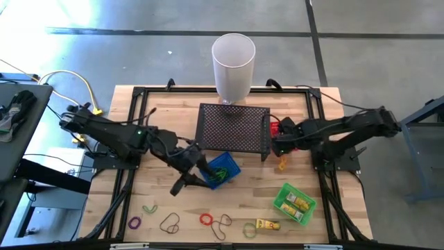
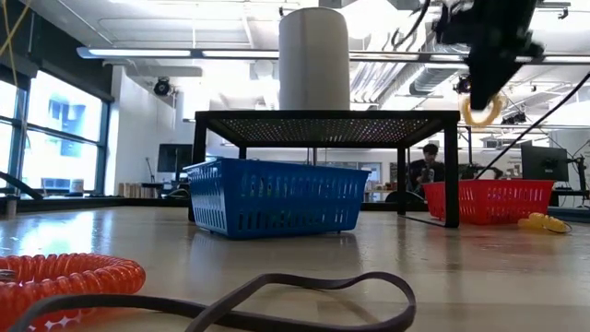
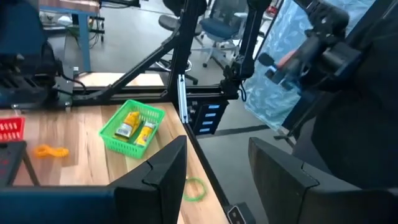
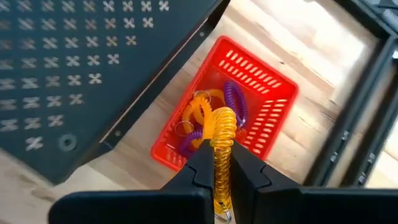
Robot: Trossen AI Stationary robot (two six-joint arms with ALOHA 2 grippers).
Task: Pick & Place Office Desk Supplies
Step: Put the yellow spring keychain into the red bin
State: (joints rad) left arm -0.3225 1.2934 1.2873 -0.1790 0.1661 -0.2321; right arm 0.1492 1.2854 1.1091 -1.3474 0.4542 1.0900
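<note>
Office desk supplies lie in several places: an orange spiral coil band (image 4: pixel 219 146) is pinched in the jaws of the right gripper (image 4: pixel 217 163), hanging above the small red plastic basket (image 4: pixel 264 134) that already holds orange and purple coils. Loose bands, a red coil (image 1: pixel 206 219) among them, lie along the near edge of the pale wooden surface (image 1: pixel 333 208), and another orange piece (image 1: pixel 282 164) sits just beside the red basket.

The held coil is springy and gripped at one part only, so on release it may bounce off the basket's rim or catch on the jaws (the loop wraps close around them). The black perforated mesh stand (image 1: pixel 234 128) stands right beside the basket; a sideways drift could knock its leg.

The left gripper (image 1: pixel 192 178), jaws spread and empty, hangs well above the blue plastic basket (image 1: pixel 223 169), clear of it.
</note>
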